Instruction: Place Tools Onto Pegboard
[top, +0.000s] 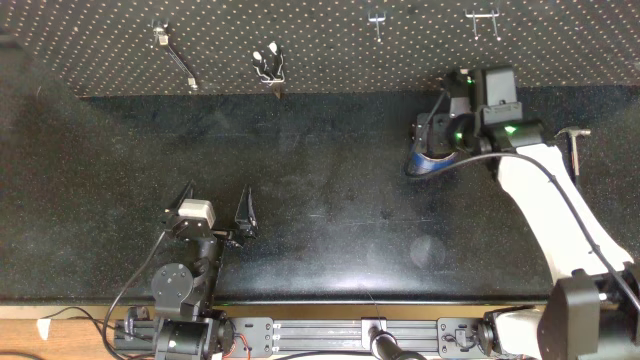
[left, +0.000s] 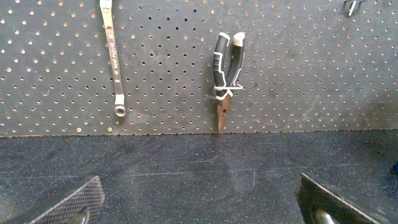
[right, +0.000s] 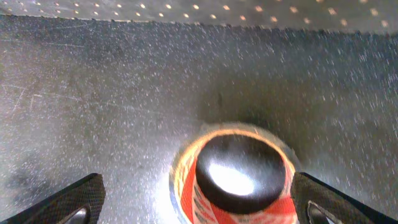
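On the pegboard (top: 330, 45) hang a silver wrench (top: 176, 57) (left: 112, 56) and black-and-white pliers (top: 270, 65) (left: 227, 71). My right gripper (top: 428, 150) (right: 198, 208) is open near the board's foot, with its jaws on either side of a round object (right: 239, 174). That object has an open centre and a red-and-white inner wall, and it shows a blue edge (top: 425, 166) in the top view. My left gripper (top: 215, 203) (left: 199, 211) stands open with nothing in it, well above the mat near its base and facing the pliers.
Two empty hooks (top: 377, 20) (top: 483, 20) sit on the board's right part. A hammer-like tool (top: 577, 142) lies at the mat's right edge, beside the right arm. The dark mat (top: 320, 200) between the arms is bare.
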